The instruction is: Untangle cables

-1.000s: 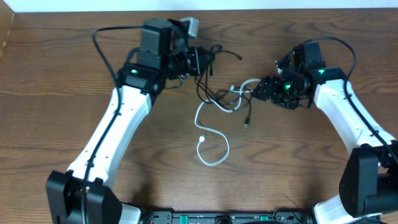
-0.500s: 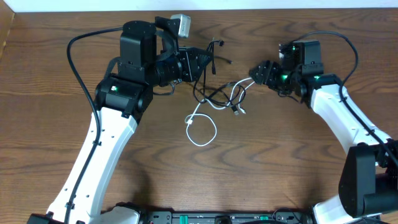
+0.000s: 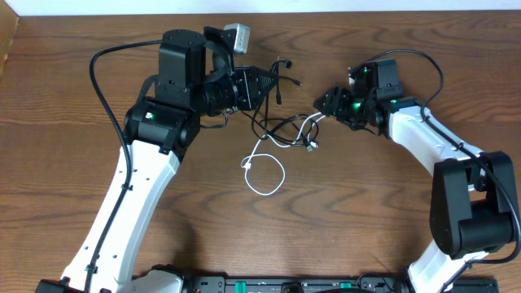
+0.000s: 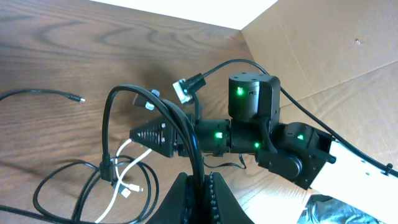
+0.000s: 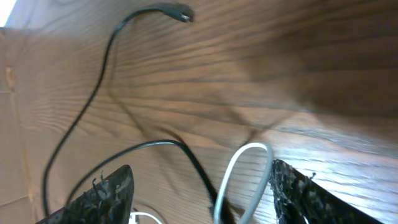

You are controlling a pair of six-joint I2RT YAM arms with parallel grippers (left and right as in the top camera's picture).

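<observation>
Arms reach up from the bottom corners of the overhead view and bend inward, so the two grippers face each other across the upper middle of the table (image 3: 366,212). The left gripper (image 3: 273,82) points right with its jaws pinched tight on the black cable (image 4: 194,149), which rises from between the fingers and arcs away in a tall loop. The right gripper (image 3: 320,103) points left with its jaws spread wide; a bend of the white cable (image 5: 252,147) sits in the gap between them, and I cannot tell whether it touches either finger. Both cables lie tangled between the grippers, black loops crossing over white strands. Below the knot, the white cable trails down into a loose ring with a small plug at its end.
</observation>
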